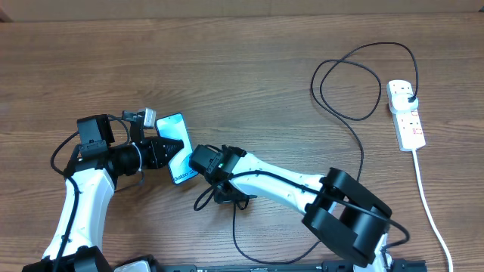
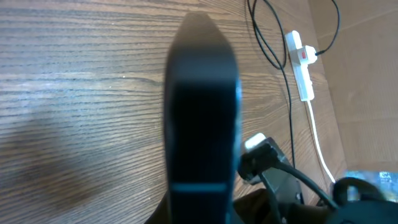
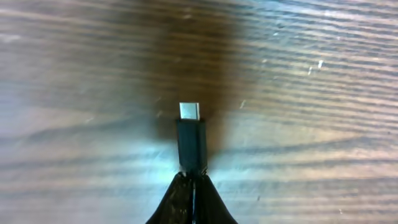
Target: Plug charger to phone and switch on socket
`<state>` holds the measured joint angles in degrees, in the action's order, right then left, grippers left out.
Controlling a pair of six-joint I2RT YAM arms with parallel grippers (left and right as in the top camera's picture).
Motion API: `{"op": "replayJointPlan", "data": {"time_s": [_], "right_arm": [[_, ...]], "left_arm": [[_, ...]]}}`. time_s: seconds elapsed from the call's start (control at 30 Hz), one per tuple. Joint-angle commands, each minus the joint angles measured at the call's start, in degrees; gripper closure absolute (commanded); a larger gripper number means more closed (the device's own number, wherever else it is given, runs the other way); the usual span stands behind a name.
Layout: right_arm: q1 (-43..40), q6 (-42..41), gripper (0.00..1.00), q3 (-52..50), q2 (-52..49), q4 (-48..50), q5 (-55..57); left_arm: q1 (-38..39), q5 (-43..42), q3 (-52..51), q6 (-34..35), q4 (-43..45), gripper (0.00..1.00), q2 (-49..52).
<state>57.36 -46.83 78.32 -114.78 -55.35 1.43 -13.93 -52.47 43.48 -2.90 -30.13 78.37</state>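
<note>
The phone (image 1: 175, 128), its screen lit light blue, is held by my left gripper (image 1: 171, 147), which is shut on one of its long sides. In the left wrist view the phone (image 2: 202, 118) is a dark blurred slab running up the middle. My right gripper (image 1: 200, 160) sits right beside the phone's lower short edge and is shut on the charger's connector (image 3: 191, 143), whose metal tip (image 3: 189, 111) sticks out past the fingertips (image 3: 180, 196). The charger's black cable (image 1: 361, 155) loops across the table to its plug in the white socket (image 1: 406, 115) at the far right.
The socket's thick white cord (image 1: 427, 204) runs down the right side toward the front edge. Slack black cable (image 1: 236, 227) lies under the right arm. The socket (image 2: 300, 65) and cable also show in the left wrist view's upper right.
</note>
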Motion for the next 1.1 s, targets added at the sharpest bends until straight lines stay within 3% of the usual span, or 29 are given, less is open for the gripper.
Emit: {"op": "replayJointPlan", "data": {"time_s": [0.0, 0.6, 0.7, 0.83, 1.07], "right_arm": [[0.7, 4.0, 0.96, 0.6, 6.8, -0.1, -2.0], [7.2, 4.9, 0.96, -4.3, 27.3, -0.4, 6.7], [7.5, 0.4, 0.96, -10.0, 31.3, 1.1, 10.3], [7.5, -1.4, 0.96, -19.4, 34.7, 11.6, 11.1], [7.4, -0.9, 0.96, -34.8, 34.9, 36.7, 2.1]], "left_arm": [[-0.2, -3.5, 0.1, -2.0, 0.4, 0.96, -1.5], [-0.2, -3.5, 0.1, -1.8, 0.6, 0.96, -1.5], [-0.2, -3.5, 0.1, -1.5, 0.6, 0.96, -1.5], [-0.2, -3.5, 0.1, -0.8, 0.6, 0.96, -1.5], [-0.2, -5.4, 0.1, -0.8, 0.6, 0.96, -1.5]]}}
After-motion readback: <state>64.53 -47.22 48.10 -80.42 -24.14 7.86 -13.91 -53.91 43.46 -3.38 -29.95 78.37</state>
